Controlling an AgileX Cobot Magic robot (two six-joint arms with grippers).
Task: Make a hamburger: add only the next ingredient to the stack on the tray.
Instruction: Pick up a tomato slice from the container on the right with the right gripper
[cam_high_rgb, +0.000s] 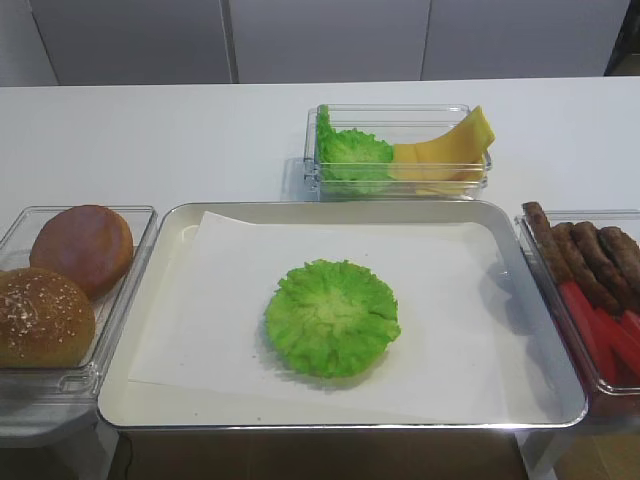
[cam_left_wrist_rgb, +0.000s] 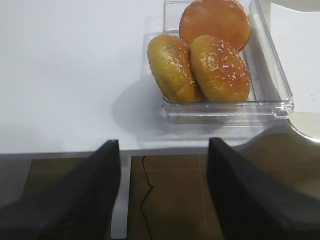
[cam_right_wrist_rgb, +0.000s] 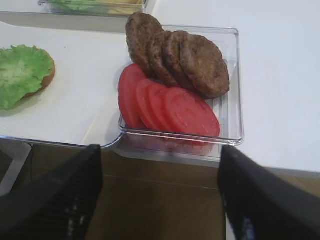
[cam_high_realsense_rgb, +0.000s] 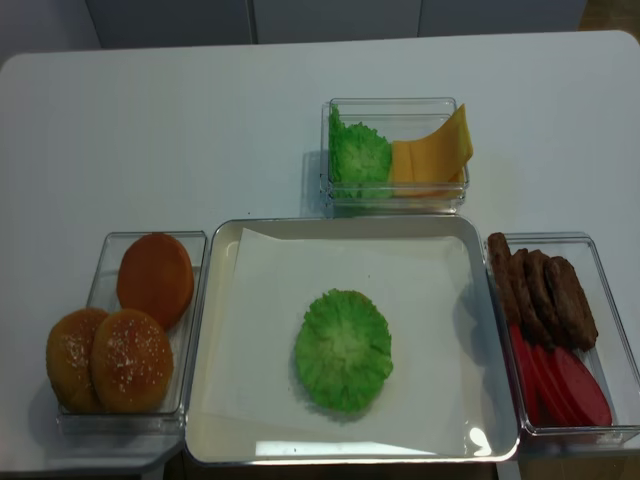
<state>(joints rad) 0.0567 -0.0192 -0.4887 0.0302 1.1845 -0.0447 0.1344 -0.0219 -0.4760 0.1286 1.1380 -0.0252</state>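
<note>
Red is where to look: the flat round red tomato slices (cam_right_wrist_rgb: 170, 107) lie fanned in the clear plastic container (cam_right_wrist_rgb: 235, 85) on the tabletop (cam_high_rgb: 150, 140), just right of the shiny silver metal tray (cam_high_rgb: 330, 418), with a row of brown patties (cam_right_wrist_rgb: 175, 55) overlapping them at the far end. And on a brown piece on the tray's white paper sheet (cam_high_rgb: 460, 320) sits the round ruffled bright-green lettuce piece (cam_high_rgb: 332, 317), near the middle, nothing on top of it.

The right hand (cam_right_wrist_rgb: 160, 195) hangs off the near edge of the tabletop, below the tomato container, its two dark fingers (cam_right_wrist_rgb: 55, 195) spread wide with nothing between them. The left hand (cam_left_wrist_rgb: 162, 190) hangs off the near edge too, in front of a clear container of sesame buns (cam_left_wrist_rgb: 207, 65), fingers apart and empty.

Across at the back, another clear container (cam_high_rgb: 400, 150) holds a lettuce clump (cam_high_rgb: 350, 155) and yellow cheese slices (cam_high_rgb: 450, 150).
</note>
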